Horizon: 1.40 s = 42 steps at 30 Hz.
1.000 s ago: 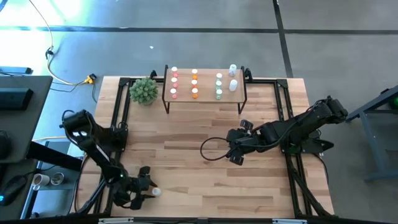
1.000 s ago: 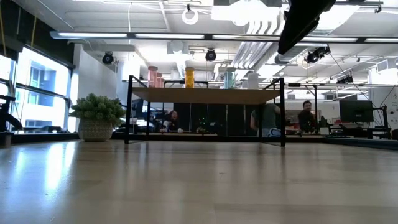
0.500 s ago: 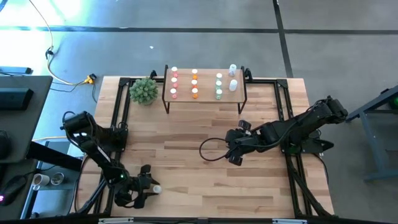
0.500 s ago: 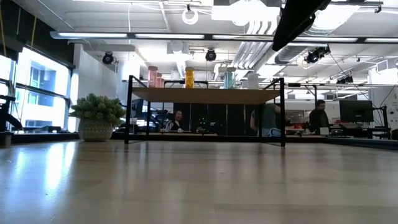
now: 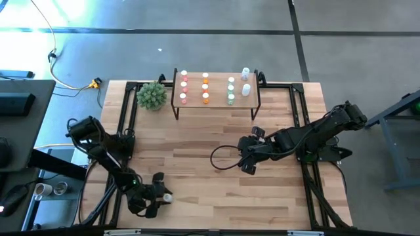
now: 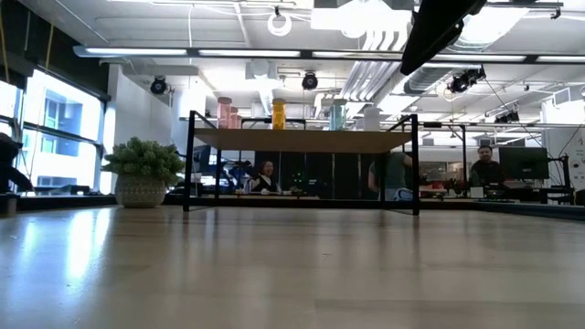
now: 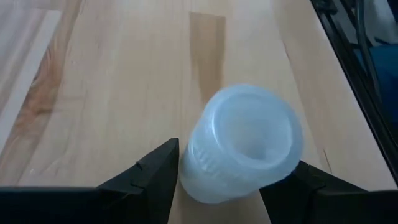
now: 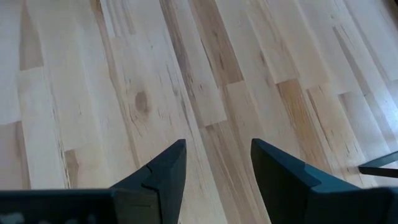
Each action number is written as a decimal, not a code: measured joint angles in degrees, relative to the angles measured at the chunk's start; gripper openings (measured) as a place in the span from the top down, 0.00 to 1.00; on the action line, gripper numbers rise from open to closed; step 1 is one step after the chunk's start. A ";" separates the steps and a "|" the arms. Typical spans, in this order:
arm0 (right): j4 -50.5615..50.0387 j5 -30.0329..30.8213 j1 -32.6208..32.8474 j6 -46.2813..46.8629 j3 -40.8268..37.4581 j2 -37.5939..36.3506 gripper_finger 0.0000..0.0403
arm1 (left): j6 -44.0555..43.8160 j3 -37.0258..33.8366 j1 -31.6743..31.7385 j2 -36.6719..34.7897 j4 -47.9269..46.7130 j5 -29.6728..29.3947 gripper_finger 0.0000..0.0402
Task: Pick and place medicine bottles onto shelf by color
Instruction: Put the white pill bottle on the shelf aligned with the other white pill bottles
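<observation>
Left gripper (image 7: 214, 180) low at the near-left desk (image 5: 216, 190) corner, arm folded down, jaws closed against a standing clear bottle (image 7: 241, 151). Right gripper (image 8: 214, 168) hovers mid-desk, arm stretched inward, jaws parted, empty. Shelf (image 5: 216, 99) at the far edge.

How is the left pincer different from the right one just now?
The left pincer has a pale bottle between its fingers near the table's front left corner; the right pincer stands open with nothing in it, over bare wood mid-table. Both have two dark fingers.
</observation>
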 joint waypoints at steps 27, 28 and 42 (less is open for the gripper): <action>11.84 -1.23 -0.07 -7.69 0.00 0.00 0.57 | 9.84 -0.07 9.49 -4.62 0.16 6.98 0.64; 12.19 -1.63 -0.07 -8.03 0.00 0.00 0.57 | 10.88 -0.04 10.75 -5.42 0.26 8.19 0.64; 15.43 -2.66 -0.07 -8.93 0.00 0.00 0.54 | 25.33 -0.05 27.09 -16.93 0.21 13.60 0.64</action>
